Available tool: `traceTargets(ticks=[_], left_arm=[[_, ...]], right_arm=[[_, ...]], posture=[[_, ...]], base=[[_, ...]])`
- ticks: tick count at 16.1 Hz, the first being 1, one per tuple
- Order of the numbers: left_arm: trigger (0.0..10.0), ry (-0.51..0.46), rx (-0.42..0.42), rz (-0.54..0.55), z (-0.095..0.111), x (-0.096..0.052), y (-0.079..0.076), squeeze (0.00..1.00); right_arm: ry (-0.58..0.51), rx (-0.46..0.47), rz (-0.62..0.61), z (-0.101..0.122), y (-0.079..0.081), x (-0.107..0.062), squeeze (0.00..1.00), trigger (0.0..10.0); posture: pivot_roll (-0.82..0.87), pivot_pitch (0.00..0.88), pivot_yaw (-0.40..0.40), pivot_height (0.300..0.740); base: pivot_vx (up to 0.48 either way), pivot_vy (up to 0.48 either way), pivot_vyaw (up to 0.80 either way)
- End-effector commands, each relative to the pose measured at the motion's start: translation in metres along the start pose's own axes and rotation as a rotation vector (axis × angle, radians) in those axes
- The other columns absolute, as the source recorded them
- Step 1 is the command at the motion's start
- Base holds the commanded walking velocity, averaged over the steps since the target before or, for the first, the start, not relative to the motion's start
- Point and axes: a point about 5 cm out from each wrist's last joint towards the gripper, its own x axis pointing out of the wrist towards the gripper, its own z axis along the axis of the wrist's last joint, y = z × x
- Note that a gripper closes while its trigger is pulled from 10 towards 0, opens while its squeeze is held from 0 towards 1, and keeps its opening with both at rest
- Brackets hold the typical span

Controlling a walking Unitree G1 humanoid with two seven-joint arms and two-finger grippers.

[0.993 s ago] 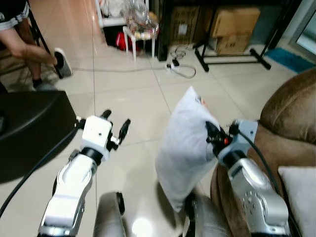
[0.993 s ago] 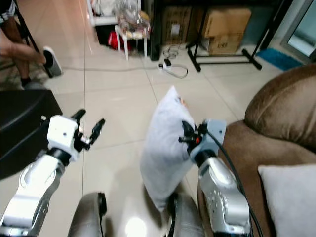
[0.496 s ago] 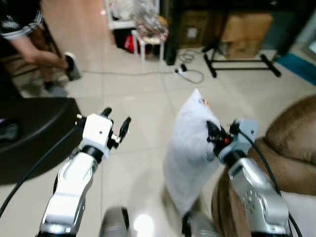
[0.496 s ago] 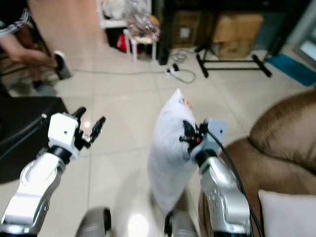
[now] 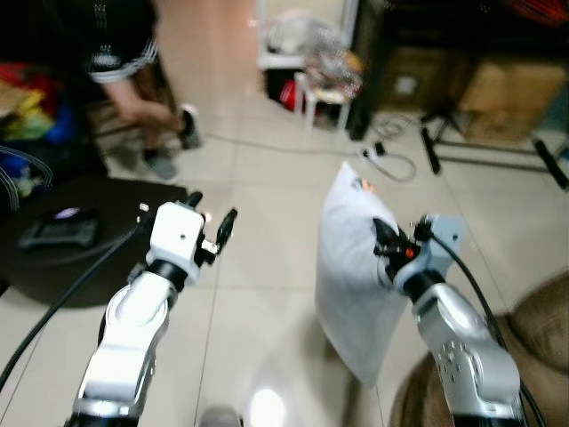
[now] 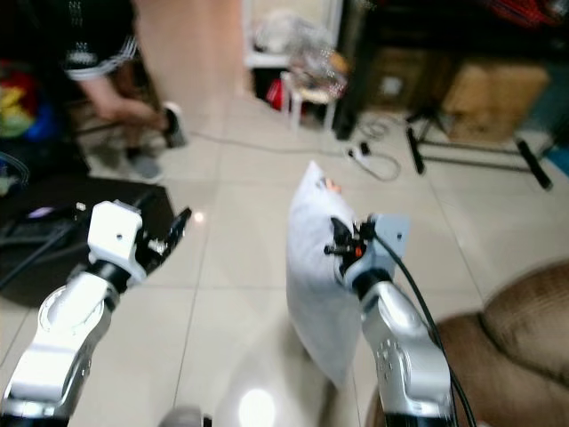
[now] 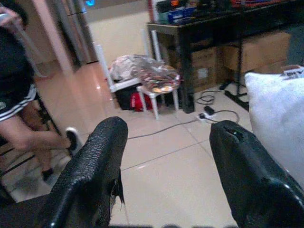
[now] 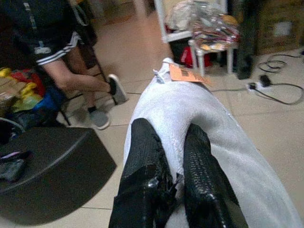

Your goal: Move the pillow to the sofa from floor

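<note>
1. The pillow (image 5: pixel 360 276) is being held clear of the tiled floor (image 5: pixel 267 267) by the right gripper (image 5: pixel 388 247); its fingers (image 8: pixel 145 156) are being pinched onto a fold of the white fabric, as the right wrist view is showing.
2. The pillow's long axis is being kept near upright, running 12 to 6 o'clock, tagged corner at the top, lower corner hanging free above the tiles.
3. The sofa (image 5: pixel 542 325) is being seen at about 4 o'clock from the pillow, a brown rounded arm at the lower right edge. Judged: a swing toward 3–4 o'clock is being called for, and the right arm is the nearer one.
4. The left gripper (image 5: pixel 213 233) is being held out at 9 o'clock of the pillow, well apart from it, fingers spread with nothing between them.
5. The orange tag (image 8: pixel 187 76) and the pinch itself are being shown clearly by the right wrist view; the head views are giving the sofa's bearing instead.
6. A person's leg (image 5: pixel 147 116) is being seen at 11 o'clock, beside a black table (image 5: pixel 89 267).
</note>
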Motion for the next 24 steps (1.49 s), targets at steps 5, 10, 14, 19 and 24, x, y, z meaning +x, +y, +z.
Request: traceTargets(ticks=[5,10,14,19,24], left_arm=[[10.0,0.009,0.011,-0.013,-0.0032,0.0016,-0.0021,0.00],[10.0,0.007,0.010,-0.017,-0.0047,0.0016,-0.0029,0.00],[10.0,0.007,0.011,-0.013,-0.0057,0.0000,-0.0026,0.00],[10.0,0.010,0.014,-0.009,-0.0060,-0.0026,-0.0022,0.00],[10.0,0.013,0.019,-0.005,-0.0051,-0.0022,-0.0002,0.00]], right_arm=[[-0.034,-0.005,-0.015,0.0057,-0.0024,-0.0014,0.00,0.0],[-0.035,-0.003,-0.020,0.0053,-0.0034,-0.0022,0.00,0.0],[-0.035,0.003,-0.024,0.0046,-0.0035,-0.0019,0.00,0.0],[-0.036,0.006,-0.027,0.0040,-0.0038,-0.0027,0.00,0.0],[-0.062,0.003,-0.064,0.0036,-0.0044,-0.0032,0.00,0.0]], posture=[[0.01,0.000,-0.051,0.740],[0.02,0.000,-0.056,0.740],[0.02,0.000,-0.061,0.740],[0.03,0.000,-0.064,0.740],[0.03,0.000,-0.053,0.740]], base=[[0.000,0.000,0.00],[0.000,0.000,0.00],[0.000,0.000,0.00],[0.000,0.000,0.00],[0.000,0.000,0.00]])
